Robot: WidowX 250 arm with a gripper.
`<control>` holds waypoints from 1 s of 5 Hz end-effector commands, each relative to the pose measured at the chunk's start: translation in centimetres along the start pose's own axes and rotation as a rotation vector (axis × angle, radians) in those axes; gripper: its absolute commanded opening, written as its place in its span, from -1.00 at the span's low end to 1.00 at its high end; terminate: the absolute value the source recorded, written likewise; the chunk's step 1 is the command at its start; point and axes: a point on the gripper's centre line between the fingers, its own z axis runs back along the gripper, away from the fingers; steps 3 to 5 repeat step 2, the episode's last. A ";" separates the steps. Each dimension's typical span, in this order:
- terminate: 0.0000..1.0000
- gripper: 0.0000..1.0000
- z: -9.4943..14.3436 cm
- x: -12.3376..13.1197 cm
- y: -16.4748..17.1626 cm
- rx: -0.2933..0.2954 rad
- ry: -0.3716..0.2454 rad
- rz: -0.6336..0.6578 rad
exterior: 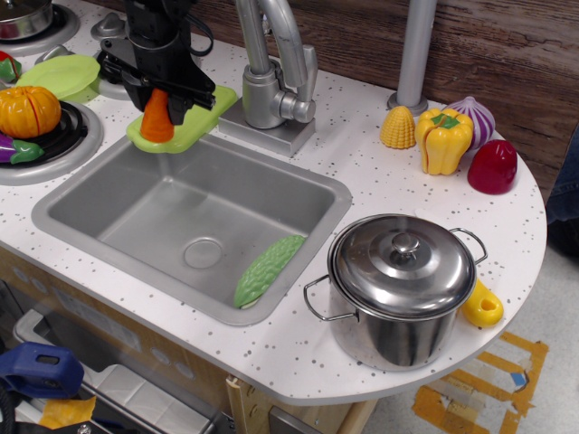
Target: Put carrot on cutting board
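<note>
The carrot (157,118) is a stubby bright orange plastic cone, wide ridged base down, standing upright over the near end of the cutting board (195,117), a flat lime-green plastic slab with rounded corners at the sink's back rim; whether the base touches the board cannot be told. The black gripper (163,91) has its jaws clenched on the carrot's narrow top. One matte grey sink (118,212) holds one bumpy green gourd (268,268). One polished steel pot (403,291) with a knobbed lid stands on the speckled white counter (380,185). One ribbed orange pumpkin (28,110) sits on a burner.
</note>
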 end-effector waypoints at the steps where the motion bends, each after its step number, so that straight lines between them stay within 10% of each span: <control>1: -1.00 -1.00 -0.4 3.1 1.5 -0.001 -0.097 -0.016; 2: 1.00 -1.00 -0.8 4.0 1.7 -0.008 -0.122 -0.034; 5: 1.00 -1.00 -0.8 4.0 1.7 -0.008 -0.122 -0.034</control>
